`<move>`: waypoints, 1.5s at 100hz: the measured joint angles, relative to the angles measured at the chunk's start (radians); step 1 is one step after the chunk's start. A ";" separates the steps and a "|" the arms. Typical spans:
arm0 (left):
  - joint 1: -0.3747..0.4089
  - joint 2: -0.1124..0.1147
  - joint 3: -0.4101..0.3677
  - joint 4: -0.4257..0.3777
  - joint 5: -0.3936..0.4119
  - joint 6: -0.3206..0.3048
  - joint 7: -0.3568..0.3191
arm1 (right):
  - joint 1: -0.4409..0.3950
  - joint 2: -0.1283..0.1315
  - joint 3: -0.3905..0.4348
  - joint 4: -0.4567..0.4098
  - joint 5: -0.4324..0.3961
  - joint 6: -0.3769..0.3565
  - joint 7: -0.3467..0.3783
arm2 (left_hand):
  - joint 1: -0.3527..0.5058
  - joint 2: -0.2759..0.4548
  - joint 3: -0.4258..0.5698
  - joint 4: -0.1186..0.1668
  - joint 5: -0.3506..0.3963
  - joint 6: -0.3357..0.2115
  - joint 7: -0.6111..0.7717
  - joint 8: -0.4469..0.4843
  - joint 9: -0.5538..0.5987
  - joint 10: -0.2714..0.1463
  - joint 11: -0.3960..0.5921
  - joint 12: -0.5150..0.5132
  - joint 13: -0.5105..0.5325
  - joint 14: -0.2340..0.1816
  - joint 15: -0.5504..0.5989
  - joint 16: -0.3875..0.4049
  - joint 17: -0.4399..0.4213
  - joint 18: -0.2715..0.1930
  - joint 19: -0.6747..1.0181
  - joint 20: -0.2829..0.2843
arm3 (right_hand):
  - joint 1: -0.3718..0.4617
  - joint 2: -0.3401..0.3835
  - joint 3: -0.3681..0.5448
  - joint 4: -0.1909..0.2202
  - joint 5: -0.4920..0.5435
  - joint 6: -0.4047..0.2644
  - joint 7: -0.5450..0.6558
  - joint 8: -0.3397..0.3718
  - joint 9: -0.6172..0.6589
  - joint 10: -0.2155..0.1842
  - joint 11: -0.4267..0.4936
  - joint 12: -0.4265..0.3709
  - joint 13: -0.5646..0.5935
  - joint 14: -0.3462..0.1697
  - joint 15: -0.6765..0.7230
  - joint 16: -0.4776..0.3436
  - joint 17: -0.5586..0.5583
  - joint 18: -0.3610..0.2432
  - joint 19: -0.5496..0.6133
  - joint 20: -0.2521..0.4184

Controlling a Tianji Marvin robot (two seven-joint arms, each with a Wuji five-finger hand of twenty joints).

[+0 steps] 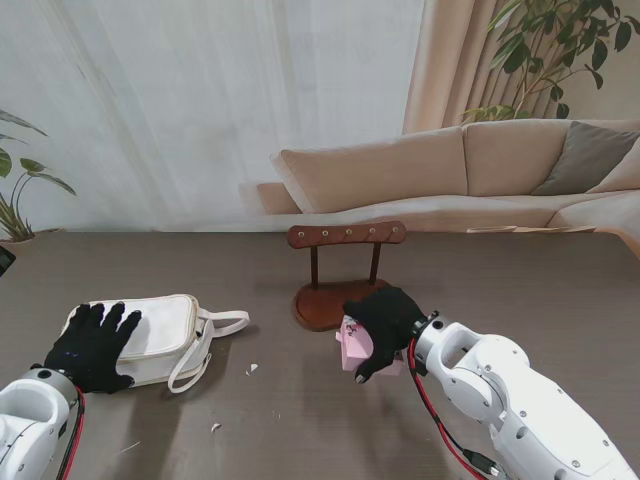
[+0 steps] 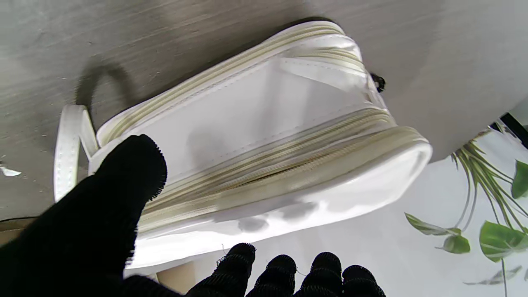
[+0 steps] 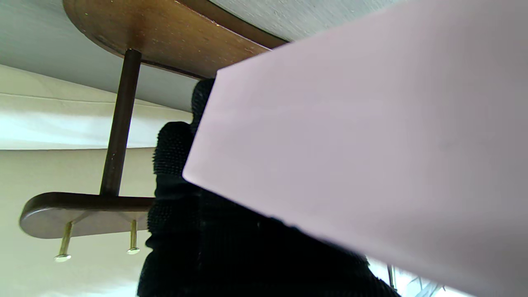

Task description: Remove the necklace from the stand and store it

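The wooden stand (image 1: pixel 347 235) rises at the table's middle on an oval base (image 1: pixel 318 308); its brass pegs (image 3: pixel 64 247) show bare, and I see no necklace in any view. Just in front of the base, my black-gloved right hand (image 1: pixel 385 325) curls over a small pink box (image 1: pixel 353 350), whose pale side (image 3: pixel 371 144) fills most of the right wrist view, with fingers (image 3: pixel 198 231) behind it. My left hand (image 1: pixel 95 345) hovers open with fingers spread at a white zip bag (image 1: pixel 165 330), thumb (image 2: pixel 103 214) in front of the bag's (image 2: pixel 268 136) face.
The bag's strap (image 1: pixel 200 350) loops out toward the table's middle. Small white scraps (image 1: pixel 252 369) lie on the dark tabletop nearer to me. A beige sofa (image 1: pixel 470 170) and plants stand beyond the far edge.
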 measured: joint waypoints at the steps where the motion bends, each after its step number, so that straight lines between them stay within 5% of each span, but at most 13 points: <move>1: -0.001 0.001 0.001 0.000 -0.005 0.000 -0.003 | 0.000 0.000 0.000 0.000 0.000 0.000 0.000 | 0.000 -0.012 0.000 0.000 0.008 0.000 0.006 0.007 0.001 0.000 0.002 0.003 0.000 0.000 0.002 0.006 0.000 0.000 0.000 0.001 | 0.000 0.000 0.000 0.000 0.000 0.000 0.000 0.000 0.000 0.000 0.000 0.000 0.000 0.000 0.000 0.000 0.000 0.000 0.000 0.000; 12: -0.005 0.002 0.008 0.000 -0.017 -0.008 -0.009 | 0.000 0.000 0.000 0.000 0.000 0.000 0.000 | -0.011 -0.029 0.012 0.000 0.022 -0.010 0.006 0.021 0.008 -0.002 0.018 0.008 0.000 -0.001 0.029 0.090 0.000 0.000 0.000 0.025 | 0.000 0.000 0.000 0.000 0.000 0.000 0.000 0.000 0.000 0.000 0.000 0.000 0.000 0.000 0.000 0.000 0.000 0.000 0.000 0.000; 21: -0.004 0.002 0.008 -0.001 0.062 -0.031 -0.004 | 0.000 0.000 0.000 0.000 0.002 0.000 0.003 | -0.011 -0.029 0.018 0.000 0.034 -0.007 0.006 0.030 0.030 -0.004 0.038 0.019 0.000 -0.002 0.054 0.206 0.000 0.000 0.012 0.069 | 0.000 0.000 0.000 0.000 0.000 0.000 0.000 0.000 0.000 0.000 0.000 0.000 0.000 0.000 0.000 0.000 0.000 0.000 0.000 0.000; 46: -0.032 0.007 0.034 0.028 0.065 -0.028 0.004 | 0.000 0.000 -0.003 0.001 0.010 0.000 0.003 | -0.010 -0.029 0.037 0.000 0.075 0.019 0.023 0.040 0.084 -0.004 0.072 0.031 0.007 -0.002 0.088 0.344 0.002 -0.001 0.049 0.167 | 0.000 0.000 0.000 0.000 0.000 0.000 0.000 0.000 0.000 0.000 0.000 0.000 0.000 0.000 0.000 0.000 0.000 0.000 0.000 0.000; 72: -0.067 0.015 0.085 0.092 0.124 -0.025 0.082 | 0.000 -0.001 -0.002 0.003 0.022 0.000 0.007 | -0.007 -0.031 0.087 0.000 0.228 0.034 0.046 0.063 0.260 -0.018 0.127 0.050 0.160 -0.009 0.155 0.582 0.162 0.021 0.130 0.231 | 0.000 0.000 0.000 0.000 0.000 0.000 0.000 0.000 0.000 0.000 0.000 0.000 0.000 0.000 0.000 0.000 0.000 0.000 0.000 0.000; 85: -0.090 0.019 0.114 0.140 0.137 -0.020 0.169 | 0.000 -0.001 -0.002 0.006 0.027 0.001 0.009 | 0.016 -0.031 0.136 0.000 0.295 0.040 0.114 0.105 0.358 -0.018 0.174 0.084 0.287 0.007 0.159 0.654 0.151 0.041 0.471 0.331 | 0.000 0.000 0.000 0.000 0.000 0.000 0.000 0.000 0.000 0.000 0.000 0.000 0.000 0.000 0.000 0.000 0.000 0.000 0.000 0.000; 91: -0.101 0.020 0.127 0.161 0.136 -0.013 0.204 | 0.000 -0.001 -0.001 0.006 0.027 0.001 0.010 | 0.022 -0.043 0.153 0.000 0.336 0.040 0.145 0.130 0.424 -0.018 0.184 0.107 0.358 0.029 0.166 0.680 0.132 0.061 0.708 0.321 | 0.000 0.000 0.000 0.000 0.000 0.000 0.000 0.000 0.000 0.000 0.000 0.000 0.000 0.000 0.000 0.000 0.000 0.000 0.000 0.000; 101: -0.120 0.020 0.144 0.185 0.132 -0.007 0.237 | 0.000 -0.001 -0.001 0.007 0.028 0.001 0.012 | 0.038 -0.069 0.186 -0.010 0.397 0.036 0.202 0.150 0.548 -0.018 0.205 0.142 0.472 0.046 0.204 0.721 0.170 0.097 0.877 0.323 | 0.000 0.000 0.000 0.000 0.000 0.000 0.000 0.000 0.000 0.000 0.000 0.000 0.000 0.000 0.000 0.000 0.000 0.000 0.000 0.000; 113: -0.141 0.021 0.159 0.206 0.129 -0.005 0.269 | 0.000 -0.001 -0.001 0.010 0.037 0.002 0.012 | 0.074 -0.111 0.191 -0.014 0.454 0.027 0.336 0.216 0.681 -0.018 0.225 0.205 0.609 0.054 0.272 0.809 0.265 0.122 0.992 0.358 | 0.000 0.000 0.000 0.000 0.000 0.000 0.000 0.000 0.000 0.000 0.000 0.000 0.000 0.000 0.000 0.000 0.000 0.000 0.000 0.000; 119: -0.149 0.021 0.164 0.210 0.114 -0.001 0.268 | 0.000 -0.001 -0.002 0.012 0.039 0.003 0.012 | 0.128 -0.136 0.158 -0.086 0.463 0.024 0.434 0.254 0.732 -0.018 0.238 0.253 0.672 0.054 0.333 0.868 0.310 0.134 1.043 0.376 | 0.000 0.000 0.000 0.000 0.000 0.000 0.000 0.000 0.000 0.000 0.000 0.000 0.000 0.000 0.000 0.000 0.000 0.000 0.000 0.000; 150: -0.198 0.023 0.196 0.243 0.068 0.013 0.268 | 0.001 -0.002 -0.003 0.019 0.053 0.007 0.012 | 0.224 -0.253 0.087 -0.107 0.523 -0.008 0.922 0.348 0.957 -0.016 0.223 0.703 0.852 0.044 0.566 1.051 0.467 0.162 1.199 0.415 | 0.000 0.000 0.000 0.000 0.000 0.000 0.000 0.000 0.000 0.000 0.000 0.000 0.000 0.000 0.000 0.000 0.000 0.000 0.000 0.000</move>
